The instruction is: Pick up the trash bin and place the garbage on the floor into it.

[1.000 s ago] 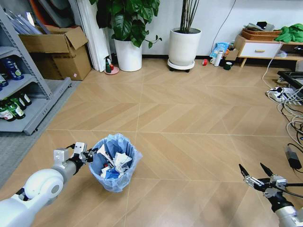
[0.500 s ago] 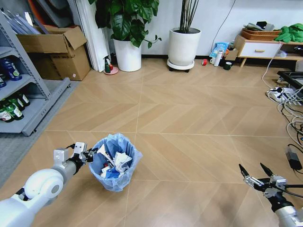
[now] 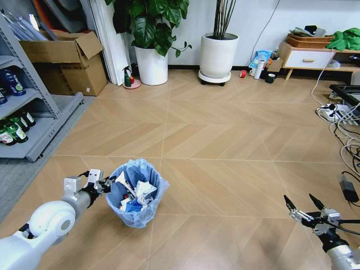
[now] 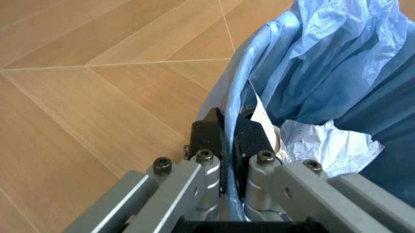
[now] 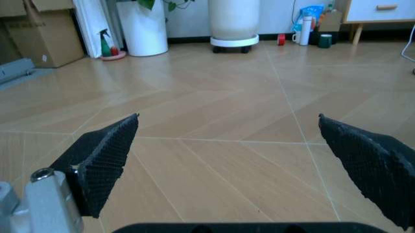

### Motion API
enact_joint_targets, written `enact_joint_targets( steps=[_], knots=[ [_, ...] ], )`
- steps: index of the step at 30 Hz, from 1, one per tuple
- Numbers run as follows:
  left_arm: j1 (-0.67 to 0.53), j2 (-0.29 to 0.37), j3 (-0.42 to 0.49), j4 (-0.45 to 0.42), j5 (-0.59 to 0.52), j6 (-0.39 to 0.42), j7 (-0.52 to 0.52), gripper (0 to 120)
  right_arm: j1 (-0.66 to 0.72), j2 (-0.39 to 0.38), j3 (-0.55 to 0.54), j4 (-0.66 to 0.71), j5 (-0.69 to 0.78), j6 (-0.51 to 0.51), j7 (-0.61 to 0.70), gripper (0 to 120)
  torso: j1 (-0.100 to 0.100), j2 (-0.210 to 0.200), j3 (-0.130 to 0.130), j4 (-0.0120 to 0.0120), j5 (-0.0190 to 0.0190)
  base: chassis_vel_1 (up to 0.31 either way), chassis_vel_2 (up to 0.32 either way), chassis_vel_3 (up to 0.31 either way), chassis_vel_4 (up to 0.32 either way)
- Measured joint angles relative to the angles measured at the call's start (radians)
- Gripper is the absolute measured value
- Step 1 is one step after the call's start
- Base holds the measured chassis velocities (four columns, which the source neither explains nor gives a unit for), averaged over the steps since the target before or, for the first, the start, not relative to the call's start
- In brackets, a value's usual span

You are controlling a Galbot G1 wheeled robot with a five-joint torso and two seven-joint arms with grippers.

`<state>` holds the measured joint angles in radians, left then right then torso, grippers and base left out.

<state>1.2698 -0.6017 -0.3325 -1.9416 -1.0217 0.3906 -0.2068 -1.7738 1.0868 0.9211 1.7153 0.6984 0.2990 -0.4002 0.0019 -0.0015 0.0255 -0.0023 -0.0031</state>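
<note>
Tan chevron floor (image 3: 225, 140) runs from our base to the far wall, where two white pots (image 3: 218, 55) and a low cabinet (image 3: 308, 58) stand.

Left gripper (image 3: 108, 184): we hold it at the near-left rim of the bin (image 3: 136, 194). In the left wrist view the two black fingertips (image 4: 206, 136) are pinched almost together on the rim and its blue liner (image 4: 324, 58), one pad outside, one inside. The bin stands on the floor at lower left, just ahead of the left arm.

Garbage (image 3: 136, 194): crumpled white paper and a blue-white piece lie inside the bin. From the wrist camera a white crumpled wad (image 4: 324, 145) sits just beside the inner pad.

Right gripper (image 3: 304, 209): we hold it low at lower right, well apart from the bin, fingers spread wide with nothing between them. The right wrist view shows both textured pads (image 5: 104, 155) apart over bare floor.

Change from half a second ago: none that we can see. Both grippers, the bin and its contents lie as they did. One second ago the whole view sat slightly differently at its left edge, which is camera shift.

Limits: the dark bin body is covered by the liner. The lower contents are hidden. The right arm is cut off at the frame corner. Shelving (image 3: 22, 107) at left is cut by the frame edge.
</note>
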Motion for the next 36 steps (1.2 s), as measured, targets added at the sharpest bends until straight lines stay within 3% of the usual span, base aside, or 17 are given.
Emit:
enact_joint_targets(
  steps=[36],
  knots=[
    [0.000,0.000,0.000,0.000,0.000,0.000,0.000,0,0.000,0.000,0.000,0.000,0.000,0.000,0.000,100,0.000,0.000,0.000,0.0000,0.0000,0.000,0.000,0.000,0.000]
  ],
)
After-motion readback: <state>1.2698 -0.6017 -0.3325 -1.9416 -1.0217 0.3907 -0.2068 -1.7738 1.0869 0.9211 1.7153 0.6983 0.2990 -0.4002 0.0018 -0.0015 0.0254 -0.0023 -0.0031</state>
